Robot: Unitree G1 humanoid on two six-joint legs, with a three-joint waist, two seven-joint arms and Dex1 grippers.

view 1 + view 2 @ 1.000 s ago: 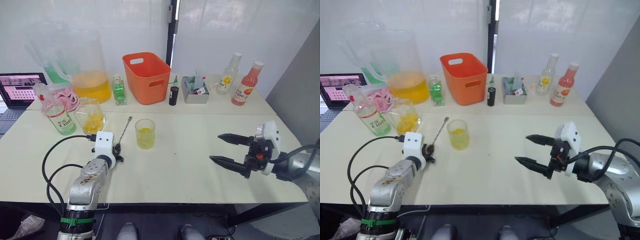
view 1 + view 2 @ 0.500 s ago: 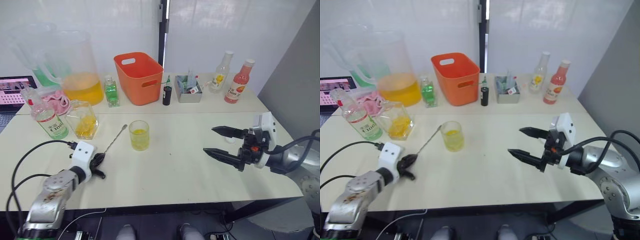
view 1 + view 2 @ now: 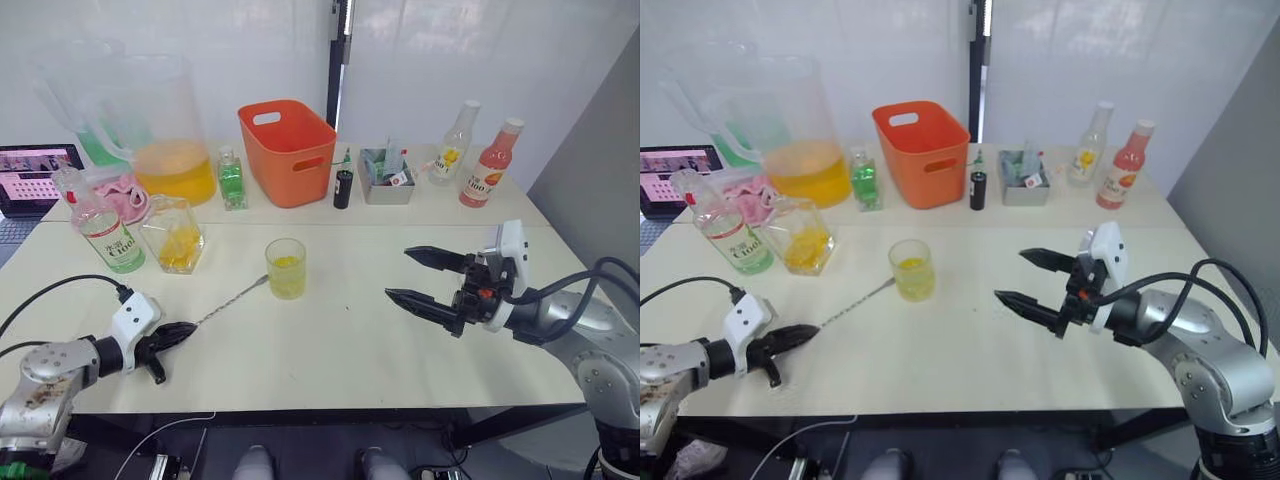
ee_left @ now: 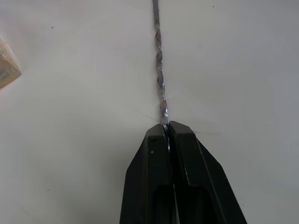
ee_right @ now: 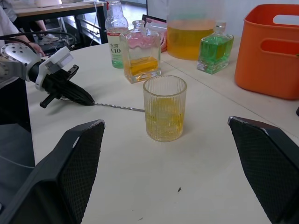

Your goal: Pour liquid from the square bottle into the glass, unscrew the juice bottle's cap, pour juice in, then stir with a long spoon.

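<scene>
The left gripper [image 3: 185, 329] has slid back toward the near left edge of the table [image 3: 340, 340] since a moment ago, and it has dragged the long spoon [image 3: 232, 296] with it, so the spoon now lies stretched out with its far end just beside the glass [image 3: 286, 268]. In the left wrist view the black fingers [image 4: 154, 154] are pinched tight on the twisted stem, clamped right at its near end. The right gripper [image 3: 421, 280] hangs above the table's right half with its fingers spread wide and nothing between them, well apart from the glass. The glass stands upright near the middle of the table, with yellow liquid [image 3: 286, 281] filling its lower part. Back on the left, the square bottle [image 3: 174, 234] stands with orange-yellow contents low in it, and the juice bottle [image 3: 108, 229] stands just beside it, further left, leaning a little, with its cap [image 3: 68, 176] off. Behind them sits the big pitcher [image 3: 160, 130], then an orange basket [image 3: 292, 152], and a pink-labelled bottle [image 3: 489, 169] stands far off to the right.
</scene>
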